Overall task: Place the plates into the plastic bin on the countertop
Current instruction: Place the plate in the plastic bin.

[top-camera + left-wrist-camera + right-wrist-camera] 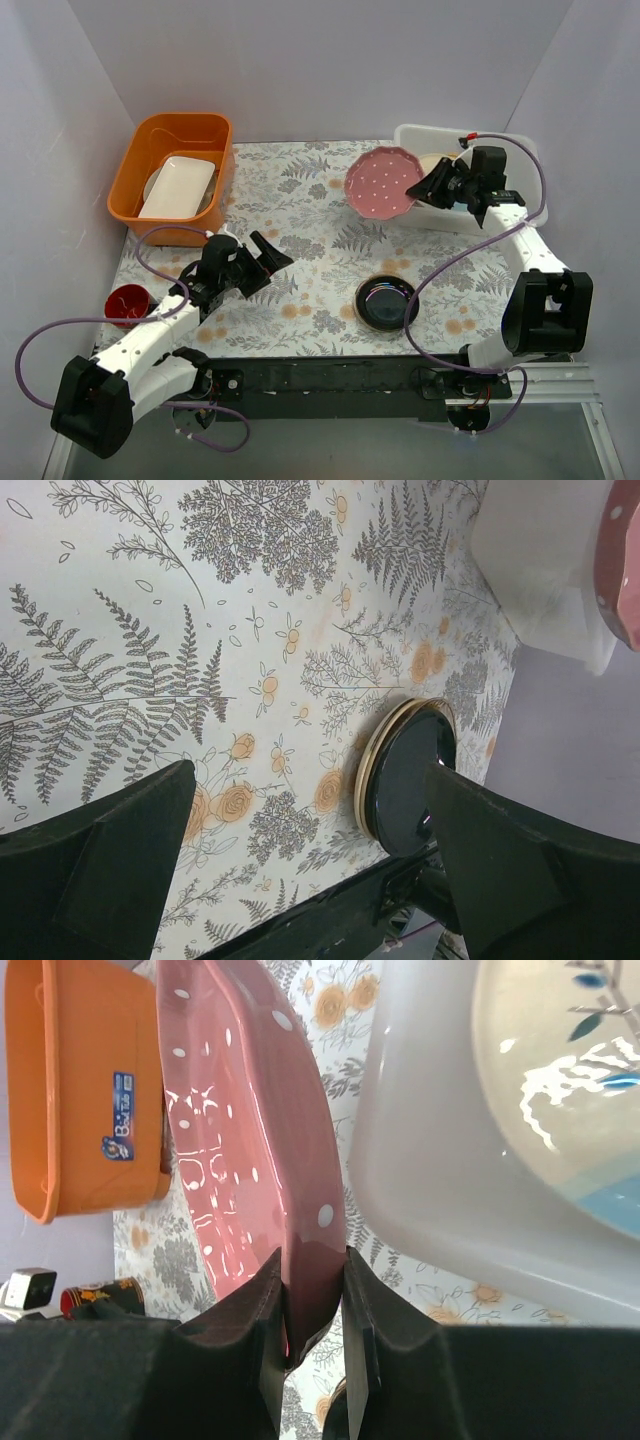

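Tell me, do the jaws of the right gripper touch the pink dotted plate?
Touching. The right wrist view shows the right gripper with its jaws pressed on both faces of the pink dotted plate at its rim, no gap.

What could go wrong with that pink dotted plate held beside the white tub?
The right gripper pinches the pink dotted plate only at its rim, so it might slip or tilt. The plate hangs close to the whitish translucent plastic bin and could knock its wall. A cream-and-blue plate already lies inside; a hard landing may chip both.
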You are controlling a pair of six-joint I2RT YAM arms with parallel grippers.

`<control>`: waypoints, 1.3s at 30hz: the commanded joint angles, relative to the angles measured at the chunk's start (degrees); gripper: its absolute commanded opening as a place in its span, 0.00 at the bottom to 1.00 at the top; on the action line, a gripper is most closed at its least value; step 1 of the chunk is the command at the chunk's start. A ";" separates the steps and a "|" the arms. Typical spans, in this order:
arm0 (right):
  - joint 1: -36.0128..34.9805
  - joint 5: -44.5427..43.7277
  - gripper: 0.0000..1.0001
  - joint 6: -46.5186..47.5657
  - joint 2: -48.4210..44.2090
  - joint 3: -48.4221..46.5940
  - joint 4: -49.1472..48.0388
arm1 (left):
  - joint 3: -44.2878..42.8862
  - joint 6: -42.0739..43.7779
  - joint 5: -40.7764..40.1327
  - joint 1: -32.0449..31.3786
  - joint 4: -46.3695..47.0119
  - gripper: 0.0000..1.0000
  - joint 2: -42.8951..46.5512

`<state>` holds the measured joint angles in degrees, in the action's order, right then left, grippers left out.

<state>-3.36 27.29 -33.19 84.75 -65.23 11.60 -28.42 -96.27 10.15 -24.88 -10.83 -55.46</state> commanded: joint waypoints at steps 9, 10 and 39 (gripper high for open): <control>10.29 6.11 0.01 -1.00 -0.73 -3.24 -7.11 | 0.74 0.38 1.36 -0.25 1.78 0.98 0.18; 11.78 6.28 0.01 -1.17 -0.73 -2.97 -7.37 | 0.83 0.38 1.27 -0.25 1.69 0.98 0.27; 22.25 10.15 0.01 -4.25 5.77 -2.88 -12.83 | 1.79 0.29 1.89 -0.25 2.66 0.98 -1.31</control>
<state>18.26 32.47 -35.40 90.83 -65.78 7.03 -26.72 -96.29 11.44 -24.88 -8.71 -56.64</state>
